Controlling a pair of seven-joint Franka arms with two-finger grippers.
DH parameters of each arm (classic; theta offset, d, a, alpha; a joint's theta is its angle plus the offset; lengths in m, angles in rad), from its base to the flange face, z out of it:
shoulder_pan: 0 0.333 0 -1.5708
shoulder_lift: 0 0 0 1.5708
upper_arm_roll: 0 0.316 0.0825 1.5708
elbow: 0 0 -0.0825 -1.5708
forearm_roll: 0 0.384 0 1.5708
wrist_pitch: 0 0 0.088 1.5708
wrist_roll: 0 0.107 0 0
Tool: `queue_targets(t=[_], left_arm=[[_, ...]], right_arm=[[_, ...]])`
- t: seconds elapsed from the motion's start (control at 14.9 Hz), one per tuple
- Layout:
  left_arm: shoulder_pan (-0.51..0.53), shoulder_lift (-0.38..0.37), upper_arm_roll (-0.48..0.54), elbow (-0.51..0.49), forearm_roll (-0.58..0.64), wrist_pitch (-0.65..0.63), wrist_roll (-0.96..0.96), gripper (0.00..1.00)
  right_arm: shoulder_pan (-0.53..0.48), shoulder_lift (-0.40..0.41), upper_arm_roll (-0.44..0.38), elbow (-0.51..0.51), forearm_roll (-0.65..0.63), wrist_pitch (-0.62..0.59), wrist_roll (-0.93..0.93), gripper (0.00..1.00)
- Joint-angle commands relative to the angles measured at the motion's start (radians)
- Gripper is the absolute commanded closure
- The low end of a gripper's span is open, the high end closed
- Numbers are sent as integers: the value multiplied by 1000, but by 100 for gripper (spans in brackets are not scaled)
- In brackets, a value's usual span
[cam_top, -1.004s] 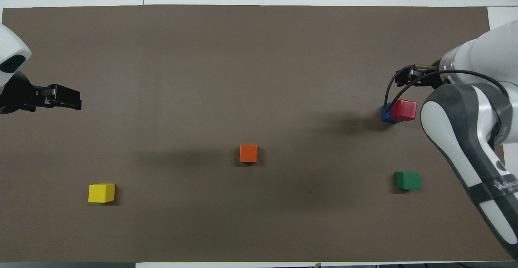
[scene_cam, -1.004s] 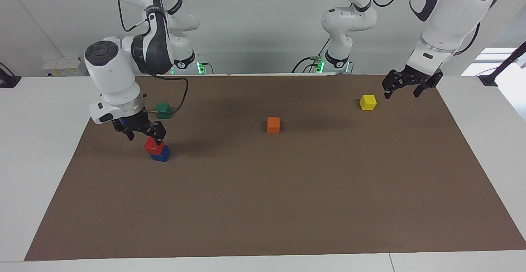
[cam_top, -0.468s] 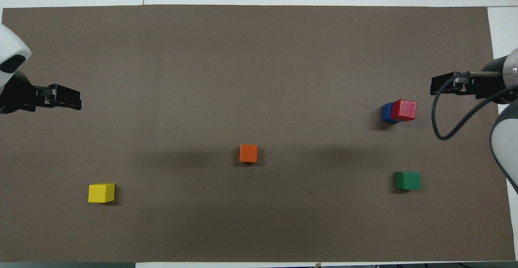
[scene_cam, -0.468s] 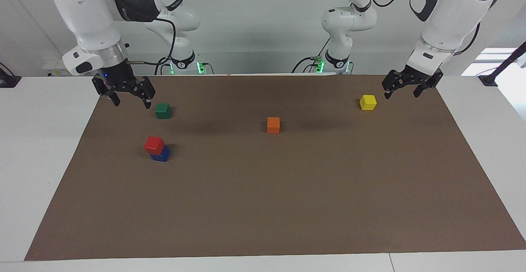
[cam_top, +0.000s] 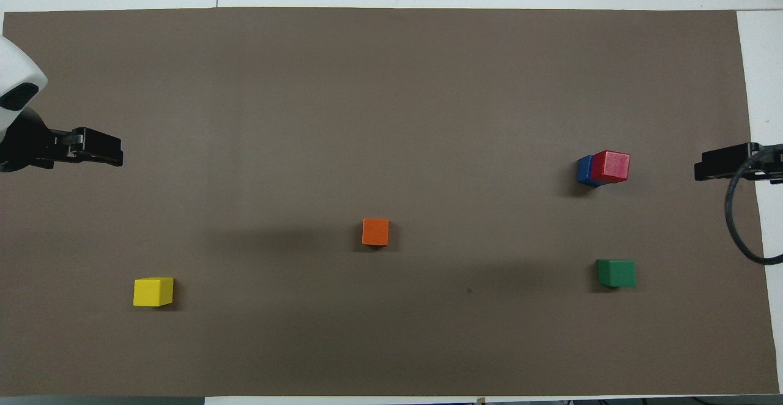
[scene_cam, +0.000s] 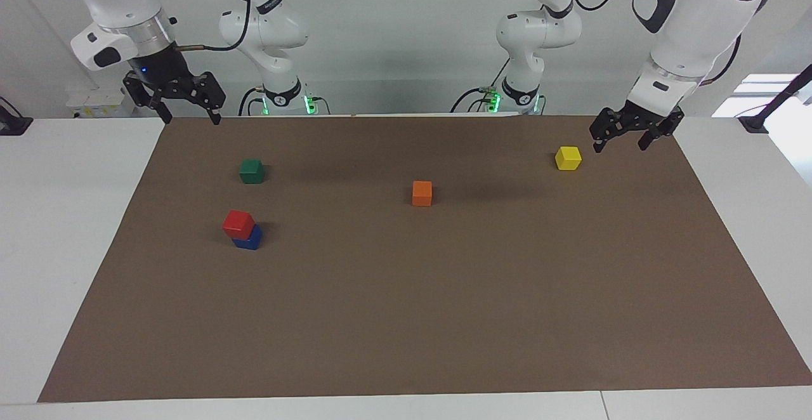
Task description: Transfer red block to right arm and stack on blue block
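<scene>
You had no containers on the worktop, only a brown mat carrying five cubes. The red block sat on top of the blue block, toward the right arm's end of the mat; it was glossy, set a little off-centre and slightly turned, so part of the blue block showed under it. Your right gripper hung released and empty, fingers spread, high over the right arm's end of the mat, clear of the stack. Your left gripper was also released and empty, raised high, well apart from the yellow cube at the left arm's end. The green cube lay nearer to the robots than the stack, and the orange cube lay about mid-mat. You had the whole stretch of mat farther from the robots than the stack bare, and white worktop ran along both ends of the mat.
</scene>
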Motion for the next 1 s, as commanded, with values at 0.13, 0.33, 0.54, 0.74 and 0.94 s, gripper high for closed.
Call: queue_targets(t=[0.13,0.33,0.54,0.74,0.94], left_arm=[[-1,-9,4,-5,9,-13,9,0],[-1,-9,4,-5,9,-13,9,0],[-1,-9,4,-5,9,-13,9,0],[-1,-9,4,-5,9,-14,10,0],[-1,-9,4,-5,9,-14,9,0]], right_arm=[[-38,55,2,50,1,-49,-24,0],[-38,55,2,49,-2,-47,-29,0],[-41,54,2,44,-5,-38,-27,0],[-41,51,2,38,-52,-31,-29,0],[-39,51,3,38,-71,-18,-29,0]])
